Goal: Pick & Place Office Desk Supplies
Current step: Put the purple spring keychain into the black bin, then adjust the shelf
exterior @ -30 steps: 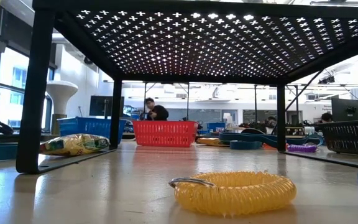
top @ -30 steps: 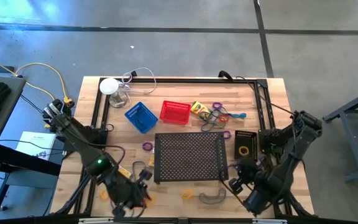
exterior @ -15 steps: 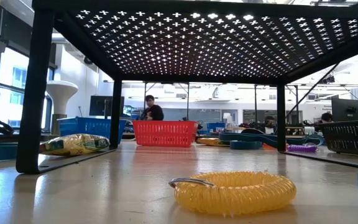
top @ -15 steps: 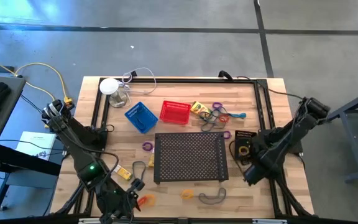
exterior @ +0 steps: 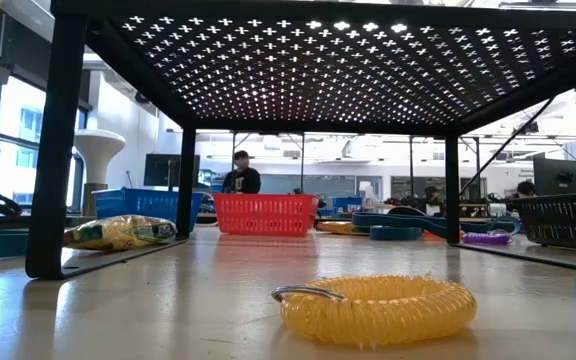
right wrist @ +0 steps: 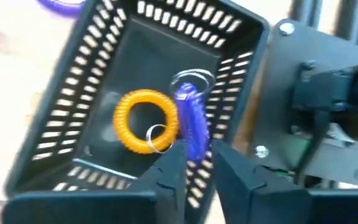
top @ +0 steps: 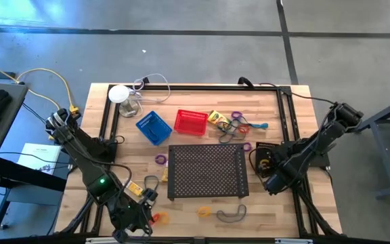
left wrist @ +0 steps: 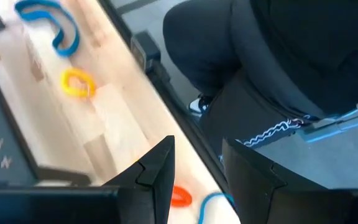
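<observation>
My right gripper [right wrist: 197, 163] [top: 265, 168] hangs over the small black mesh basket [right wrist: 73, 118] [top: 268, 156] at the table's right side, opening to release a purple coil loop. A yellow coil loop [right wrist: 143, 119] lies on the basket's floor. My left gripper [left wrist: 196, 171] [top: 138, 211] is open at the near left edge, with an orange loop [left wrist: 180, 196] [top: 156, 218] on the wood just past its fingers. The blue basket [top: 153, 127], the red basket [top: 190, 122] and a crayon box [top: 217, 118] stand on the far half, next to a cluster of loops [top: 239, 126]. My right gripper is releasing the purple coil loop [right wrist: 190, 134] from between its two fingers, coming from above and pointing down into the black basket. The loop sticks out past the fingertips beside the yellow coil. Whether its free end touches the basket floor cannot be told.
The large black perforated tray [top: 205, 171] stands on legs mid-table. A yellow coil [exterior: 373, 308] [top: 204, 211] and a dark loop [top: 230, 215] lie near it, a purple loop [top: 160, 160] to its left. A white disc with cable [top: 118, 93] sits far left. A person in dark clothes [left wrist: 278, 68] stands past the near edge.
My right gripper has swung from the table's near right edge toward the far side and now hangs over the black basket. My left arm has shifted only slightly at the near left edge.
</observation>
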